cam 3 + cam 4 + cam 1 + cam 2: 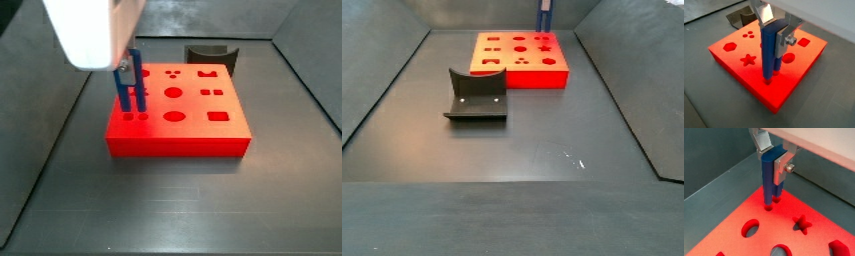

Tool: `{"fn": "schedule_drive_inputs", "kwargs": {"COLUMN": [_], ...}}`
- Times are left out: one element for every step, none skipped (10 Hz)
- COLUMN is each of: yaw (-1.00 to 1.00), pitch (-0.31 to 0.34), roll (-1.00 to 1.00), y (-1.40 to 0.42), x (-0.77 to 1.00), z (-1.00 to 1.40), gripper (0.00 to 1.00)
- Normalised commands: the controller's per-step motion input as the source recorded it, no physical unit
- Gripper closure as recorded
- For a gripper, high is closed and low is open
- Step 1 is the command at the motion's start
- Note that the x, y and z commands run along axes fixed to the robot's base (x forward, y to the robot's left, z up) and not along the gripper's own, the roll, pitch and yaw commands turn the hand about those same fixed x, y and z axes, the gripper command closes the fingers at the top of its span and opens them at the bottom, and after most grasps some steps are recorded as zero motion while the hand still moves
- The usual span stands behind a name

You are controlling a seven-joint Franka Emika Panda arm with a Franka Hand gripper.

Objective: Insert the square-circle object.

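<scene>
The square-circle object [769, 47], a slim blue peg piece with two prongs, stands upright in my gripper [774, 25], which is shut on its upper end. It also shows in the other wrist view [771, 178] and in both side views [128, 90] [545, 14]. Its prong tips are just above the top of the red block [744, 75] at two small holes near a corner [134, 117]. The gripper [776, 150] is directly above that corner of the block [181, 140].
The red block [529, 70] has several shaped holes: a star [748, 60], a hexagon [729, 46], circles, squares. A dark grey curved piece [211, 55] lies behind the block; in a side view it lies on the floor in front [476, 95]. Grey bin walls surround the floor.
</scene>
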Motion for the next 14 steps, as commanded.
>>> {"fn": "schedule_drive_inputs", "kwargs": {"yaw": [0.11,0.12,0.05,0.00,0.00,0.00,0.00,0.00,0.01,0.00,0.01,0.02,0.01,0.01], "pitch": [-0.034,-0.029,-0.024,-0.030,-0.050,-0.051,-0.060,-0.066,-0.051,-0.063,-0.059,-0.041,-0.037,-0.039], "roll": [0.00,0.00,0.00,0.00,0.00,0.00,0.00,0.00,0.00,-0.01,0.00,0.00,0.01,0.00], "y": [0.00,0.00,0.00,0.00,0.00,0.00,0.00,0.00,0.00,0.00,0.02,0.05,0.04,0.00], "x": [0.00,0.17,0.06,0.00,0.00,0.00,0.04,0.10,0.12,0.15,0.08,0.00,0.00,0.00], "z": [-0.18,-0.20,-0.15,-0.12,-0.16,-0.18,-0.19,-0.21,-0.16,-0.18,-0.20,-0.21,-0.23,-0.26], "gripper": [1.00,1.00,1.00,1.00,1.00,1.00,1.00,1.00,1.00,1.00,1.00,1.00,1.00,1.00]}}
